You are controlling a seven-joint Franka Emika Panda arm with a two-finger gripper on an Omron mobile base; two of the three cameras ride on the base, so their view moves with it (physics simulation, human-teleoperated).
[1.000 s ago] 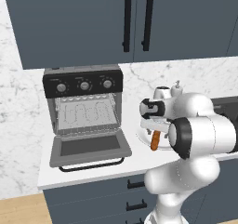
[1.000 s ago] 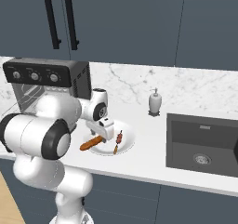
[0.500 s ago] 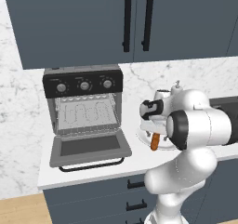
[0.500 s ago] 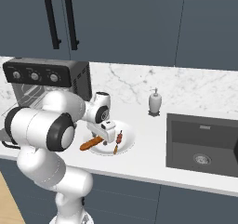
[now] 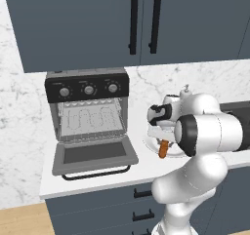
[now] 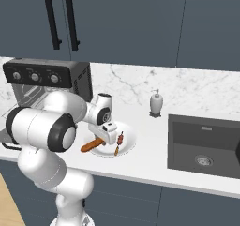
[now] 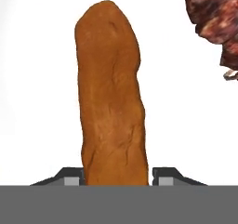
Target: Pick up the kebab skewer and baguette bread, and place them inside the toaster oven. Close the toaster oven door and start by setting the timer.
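The baguette bread (image 7: 111, 93) lies on a white plate (image 6: 130, 139), an orange-brown loaf (image 6: 92, 145) whose end shows under the hand (image 5: 163, 150). My gripper (image 7: 118, 176) is down over it, shut on the loaf with a finger tight against each side. The kebab skewer (image 6: 119, 142) lies on the same plate just right of the bread, its dark red chunks (image 7: 214, 18) at the hand view's upper right. To the left on the counter stands the toaster oven (image 5: 88, 88), its door (image 5: 95, 156) dropped open and the wire rack bare.
A soap dispenser (image 6: 156, 103) stands behind the plate near the wall. A dark sink (image 6: 206, 143) is set into the counter to the right. Dark cabinets with black handles (image 5: 144, 22) hang above.
The hand has come down a little lower over the plate and settled around the baguette bread. The oven, door and skewer have not moved.
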